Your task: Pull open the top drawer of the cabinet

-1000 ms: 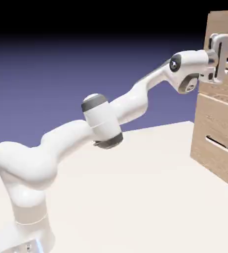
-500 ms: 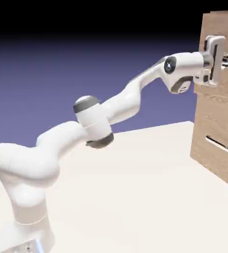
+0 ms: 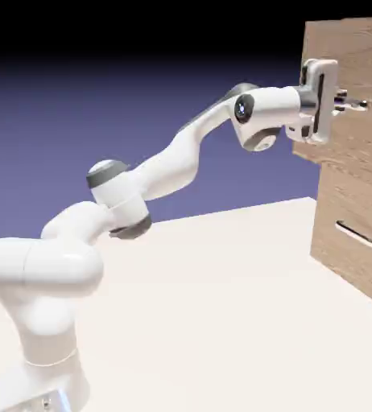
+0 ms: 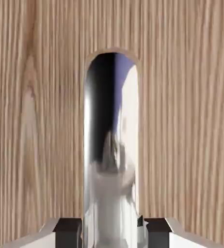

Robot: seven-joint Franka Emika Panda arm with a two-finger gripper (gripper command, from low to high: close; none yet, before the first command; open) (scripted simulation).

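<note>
The top drawer (image 3: pixel 346 76) sits at the upper right of the exterior view, its light wood-grain front now standing clearly proud of the cabinet (image 3: pixel 365 265) below it. A second ago that front lay flush with the lower panel, near the picture's right edge. Half a second ago it had begun to slide out, and now its near edge has travelled well to the left, so the drawer is partly open and the pull is working.

In the hand view the drawer's shiny bar handle (image 4: pixel 111 160) fills the middle as a rounded metal loop against the wood grain. The two grey finger tips (image 4: pixel 68 231) stand hard against its sides at the bottom edge. The gripper (image 3: pixel 349 103) is pinching that handle: the fingers were spread a second ago and have since clamped onto the bar, and they hold it as the drawer moves.

The white arm has folded back to make the pull. Its elbow has dropped and drawn toward the exterior view's left, and the wrist has come away from the cabinet with the drawer following. The lower drawer front (image 3: pixel 358 241), with its own thin dark handle, has not moved.

As I judge it, the grasp step is done and the drawer is part of the way out. How deep the drawer runs cannot be seen, so I cannot say how much travel remains. The main risk is the smooth bar slipping between the fingers if the pull angles away from the drawer's line of slide.
</note>
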